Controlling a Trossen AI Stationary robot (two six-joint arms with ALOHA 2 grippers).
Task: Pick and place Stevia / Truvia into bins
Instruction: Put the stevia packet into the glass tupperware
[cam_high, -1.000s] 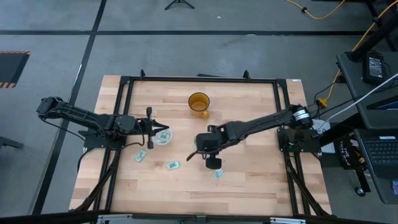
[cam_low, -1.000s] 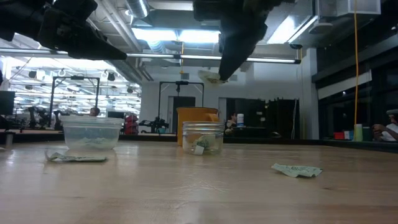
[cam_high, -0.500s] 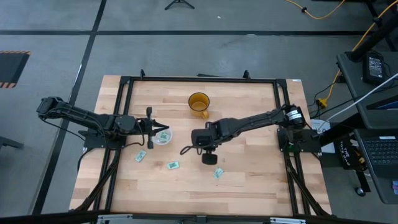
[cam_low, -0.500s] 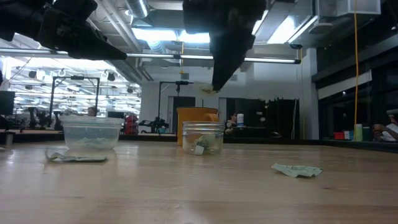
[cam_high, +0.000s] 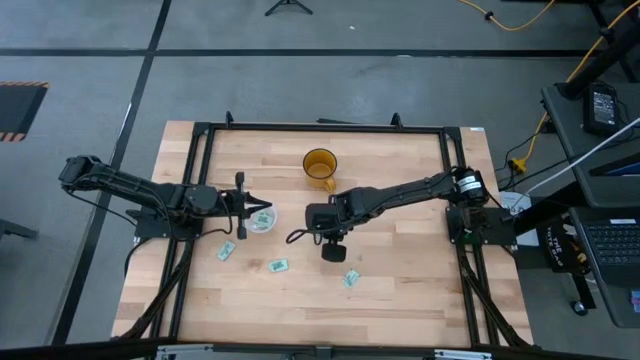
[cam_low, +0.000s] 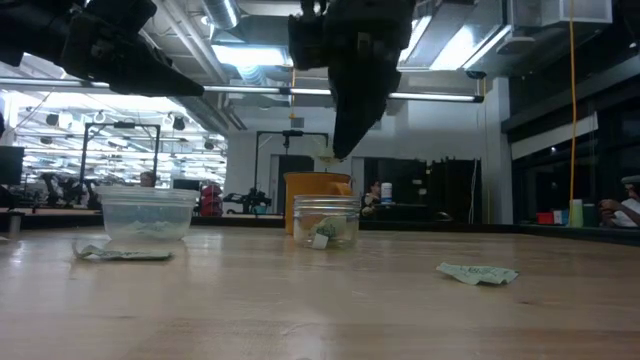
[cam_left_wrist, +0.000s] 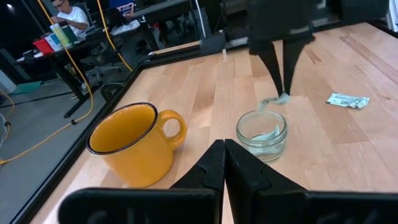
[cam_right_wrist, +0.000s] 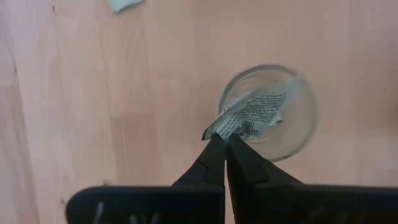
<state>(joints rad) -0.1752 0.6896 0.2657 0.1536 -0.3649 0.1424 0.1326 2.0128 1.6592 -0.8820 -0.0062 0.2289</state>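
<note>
Near the high view's centre, my right gripper (cam_right_wrist: 219, 142) pinched a sachet (cam_right_wrist: 252, 116) over the small cup (cam_right_wrist: 297, 127), its length pointing cup-ward; left gripper (cam_left_wrist: 224, 163) closed, farther off.

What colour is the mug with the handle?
Amber-yellow with a dark rim; the mug shows best in the left wrist view.

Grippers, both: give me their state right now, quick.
Left gripper: shut, empty, beside the clear cup.
Right gripper: shut on a sachet, above the small jar.
</note>
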